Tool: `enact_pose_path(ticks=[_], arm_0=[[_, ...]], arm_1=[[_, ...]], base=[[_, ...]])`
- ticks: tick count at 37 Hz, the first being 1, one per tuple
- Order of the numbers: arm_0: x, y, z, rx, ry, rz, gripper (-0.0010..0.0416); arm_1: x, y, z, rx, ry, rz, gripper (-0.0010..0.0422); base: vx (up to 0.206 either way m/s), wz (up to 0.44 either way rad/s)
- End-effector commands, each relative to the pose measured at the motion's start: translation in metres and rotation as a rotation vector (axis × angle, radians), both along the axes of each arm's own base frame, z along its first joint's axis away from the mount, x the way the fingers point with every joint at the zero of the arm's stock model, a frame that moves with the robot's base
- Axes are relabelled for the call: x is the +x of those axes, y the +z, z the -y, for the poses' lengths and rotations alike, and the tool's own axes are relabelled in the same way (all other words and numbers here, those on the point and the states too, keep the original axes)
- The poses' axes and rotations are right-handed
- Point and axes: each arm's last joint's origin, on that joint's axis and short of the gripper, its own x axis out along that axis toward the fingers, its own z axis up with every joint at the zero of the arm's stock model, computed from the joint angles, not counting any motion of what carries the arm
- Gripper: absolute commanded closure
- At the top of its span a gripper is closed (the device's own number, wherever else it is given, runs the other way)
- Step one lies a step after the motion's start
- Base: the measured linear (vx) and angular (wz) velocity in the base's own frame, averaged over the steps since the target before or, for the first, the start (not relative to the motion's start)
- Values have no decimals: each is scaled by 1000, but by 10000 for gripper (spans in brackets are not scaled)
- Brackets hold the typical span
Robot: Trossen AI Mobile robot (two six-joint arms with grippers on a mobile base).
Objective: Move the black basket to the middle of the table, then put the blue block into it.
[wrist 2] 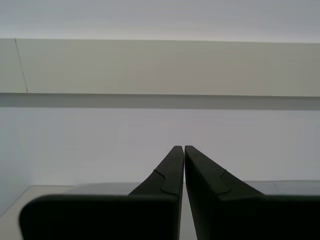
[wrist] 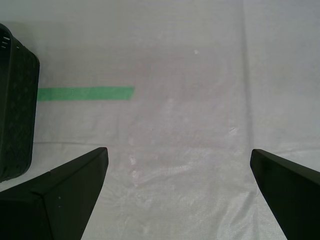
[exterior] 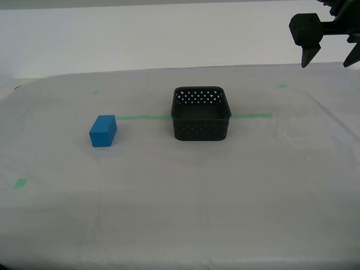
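My second hand point(wrist 2: 184, 150), fingers point(wrist 2: 170, 170) pressed together tip to tip with nothing between them, pointing at a pale wall point(wrist 2: 160, 135). A horizontal ledge point(wrist 2: 160, 101) crosses the wall. A strip of tabletop point(wrist 2: 100, 188), up to its far edge, shows behind the fingers.

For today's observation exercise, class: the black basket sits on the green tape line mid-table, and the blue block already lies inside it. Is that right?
Not quite. The black basket does sit on the green tape line, but the blue block is not inside it: it rests on the table, apart from the basket toward the exterior view's left. The exterior view shows this.
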Motion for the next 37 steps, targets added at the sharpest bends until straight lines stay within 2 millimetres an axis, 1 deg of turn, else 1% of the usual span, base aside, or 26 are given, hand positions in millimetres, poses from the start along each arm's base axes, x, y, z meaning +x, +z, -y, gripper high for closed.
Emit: enact_pose_path(ticks=[1,37], arm_0=[[0,0,0,-2,-1,2,7],[0,0,0,-2,-1,2,7]], arm_1=[[0,1,0,1,0,4,412],[0,1,0,1,0,5,412]], base=[[0,0],[0,0]])
